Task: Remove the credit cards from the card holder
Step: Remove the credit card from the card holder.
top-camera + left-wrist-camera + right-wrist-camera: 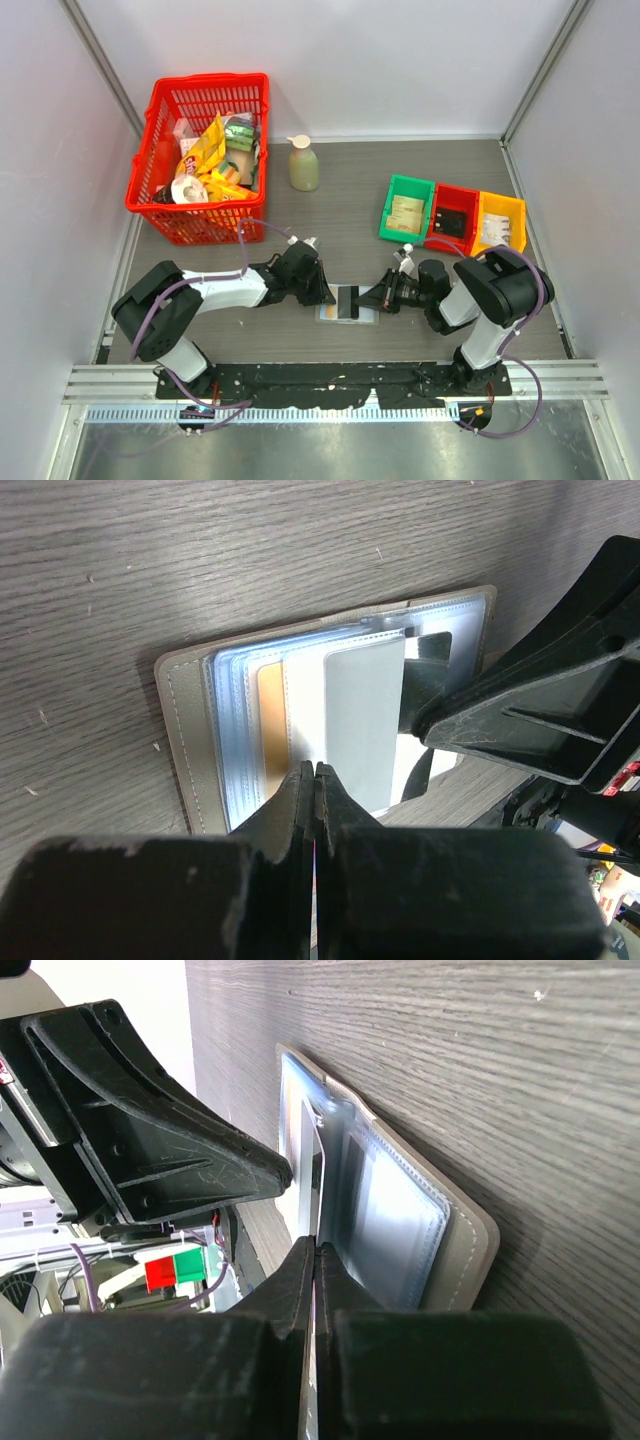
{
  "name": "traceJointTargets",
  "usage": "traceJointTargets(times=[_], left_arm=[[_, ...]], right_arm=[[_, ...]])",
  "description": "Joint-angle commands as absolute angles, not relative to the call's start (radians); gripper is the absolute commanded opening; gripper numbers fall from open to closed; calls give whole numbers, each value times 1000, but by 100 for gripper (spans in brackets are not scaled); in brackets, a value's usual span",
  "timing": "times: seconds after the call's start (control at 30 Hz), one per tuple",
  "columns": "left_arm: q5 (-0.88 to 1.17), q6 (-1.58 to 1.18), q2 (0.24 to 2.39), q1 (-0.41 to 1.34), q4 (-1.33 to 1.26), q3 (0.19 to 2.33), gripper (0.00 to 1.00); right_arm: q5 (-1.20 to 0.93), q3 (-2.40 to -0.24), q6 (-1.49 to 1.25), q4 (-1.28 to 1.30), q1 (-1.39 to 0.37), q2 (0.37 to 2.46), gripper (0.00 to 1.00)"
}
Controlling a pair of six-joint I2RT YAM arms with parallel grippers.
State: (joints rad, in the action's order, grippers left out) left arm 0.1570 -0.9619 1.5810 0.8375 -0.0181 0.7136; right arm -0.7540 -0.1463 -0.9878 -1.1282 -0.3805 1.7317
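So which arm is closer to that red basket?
Left. The left gripper lies in front of the red basket; the right gripper sits further right, beyond the card holder.

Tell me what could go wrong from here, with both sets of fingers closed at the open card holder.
1. The right gripper has its fingers shut at a thin edge among the clear sleeves; if that is sleeve, not card, pulling may drag the whole card holder.
2. The left gripper, shut, seems only to press the holder's clear sleeves and could slip.
3. Both grippers crowd the holder and might collide.
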Motion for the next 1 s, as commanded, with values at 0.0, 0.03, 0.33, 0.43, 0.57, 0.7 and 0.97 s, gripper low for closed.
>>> traceJointTargets(times=[0.0,0.03,0.33,0.43,0.57,0.7,0.97], left_arm=[[112,-943,1589,836,37,689,0],[115,-943,1589,836,37,689,0],[124,-943,1588,836,29,690,0],[123,-943,1589,836,29,689,0],[117,-945,1588,836,29,683,0],[113,-948,1583,834,29,673,0],[104,-946,1575,822,29,670,0]], right_arm=[[-770,-163,-917,-1060,-370,1686,8],[-772,-166,-917,-1058,-370,1687,15],[-773,-206,-905,-1040,-373,1726,25],[-778,-207,-911,-1061,-371,1746,22],[-785,-199,-917,-1081,-365,1749,1],[-785,-186,-887,-981,-327,1683,1],[-619,-297,-615,-308,-316,1355,1]])
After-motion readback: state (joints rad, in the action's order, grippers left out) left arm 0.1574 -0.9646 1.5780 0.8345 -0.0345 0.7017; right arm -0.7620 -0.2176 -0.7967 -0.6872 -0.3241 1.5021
